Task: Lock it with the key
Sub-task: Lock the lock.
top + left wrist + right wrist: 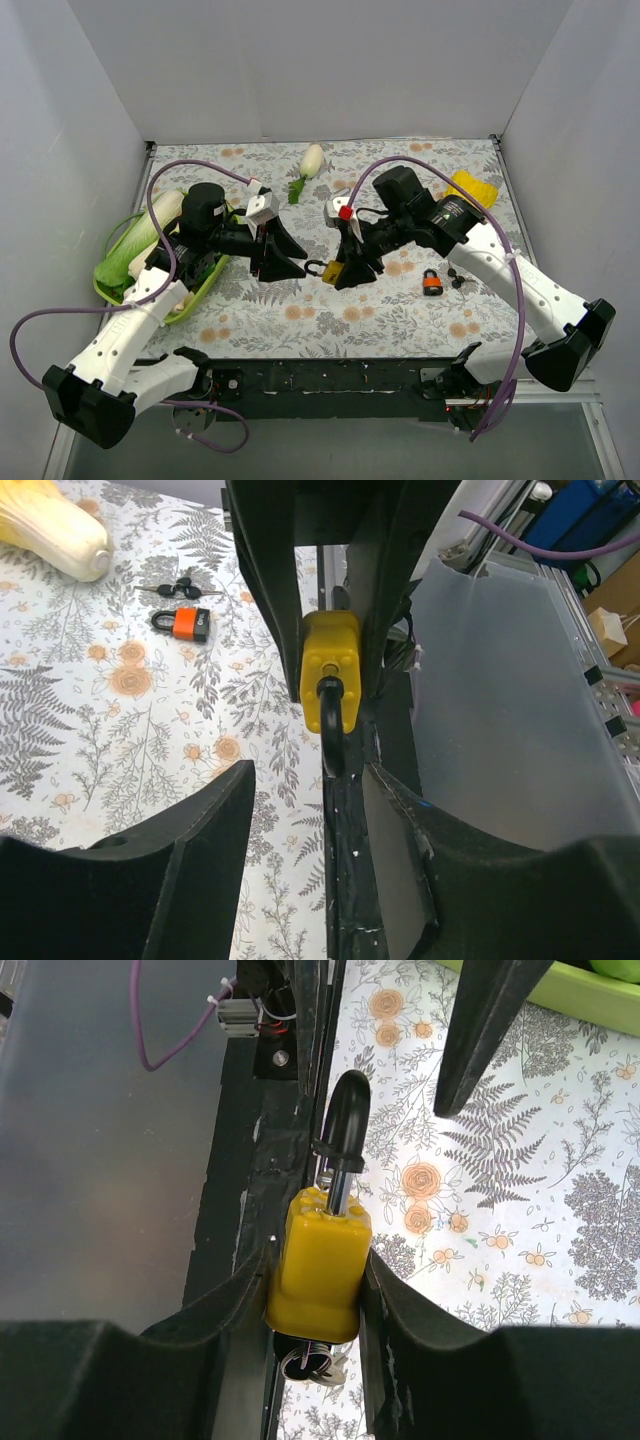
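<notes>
My right gripper [347, 272] is shut on a yellow padlock [334, 271] and holds its body high above the table. In the right wrist view the yellow padlock [320, 1260] sits between my fingers. Its black-sleeved shackle [345, 1120] points away, and a key ring [312, 1365] hangs under the body. My left gripper [283, 268] is open and empty, facing the shackle from the left. In the left wrist view the padlock [330, 670] is ahead of the open gripper [310, 880]. An orange padlock [431, 283] with loose keys [458, 282] lies to the right.
A green basket [115, 285] with a leafy vegetable stands at the left. A white radish [311, 160] lies at the back and a yellow item [470, 185] at the back right. The black front rail [320, 375] runs along the near edge.
</notes>
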